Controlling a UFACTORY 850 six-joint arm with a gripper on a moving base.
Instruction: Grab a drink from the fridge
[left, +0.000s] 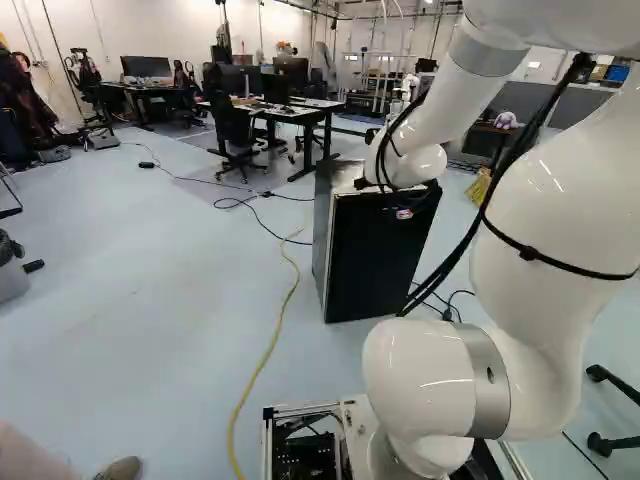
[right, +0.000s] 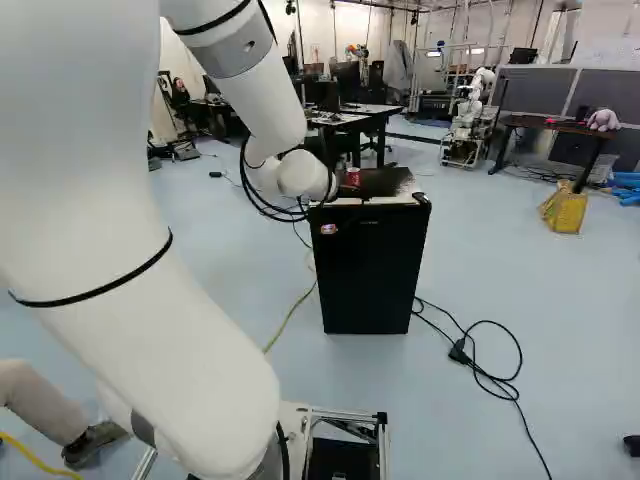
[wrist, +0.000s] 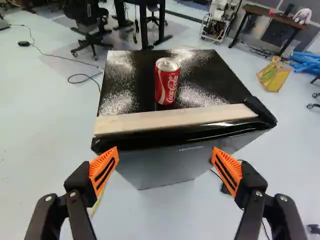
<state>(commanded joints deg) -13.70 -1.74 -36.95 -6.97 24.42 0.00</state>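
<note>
The black pincer with orange pads (wrist: 165, 167) is spread wide, aimed at the small black boxy fridge (wrist: 160, 122). The red-and-silver cylindrical can (wrist: 166, 82) stands upright on its top; a low approach could strike the front edge and topple it.

Colouring: the cylindrical metal can (wrist: 161, 87) is red with white script and a silver lid; the box-shaped fridge (right: 372, 275) is black, its glossy top (wrist: 137, 75) speckled whitish, with a flat strip (wrist: 175, 118) of pale beige. The two-fingered gripper (wrist: 166, 150) is black, its ridged pads (wrist: 101, 167) orange with black slots. The jointed arm (left: 550, 200) is white, banded grey; the smooth floor (left: 150, 270), pale blue.
</note>
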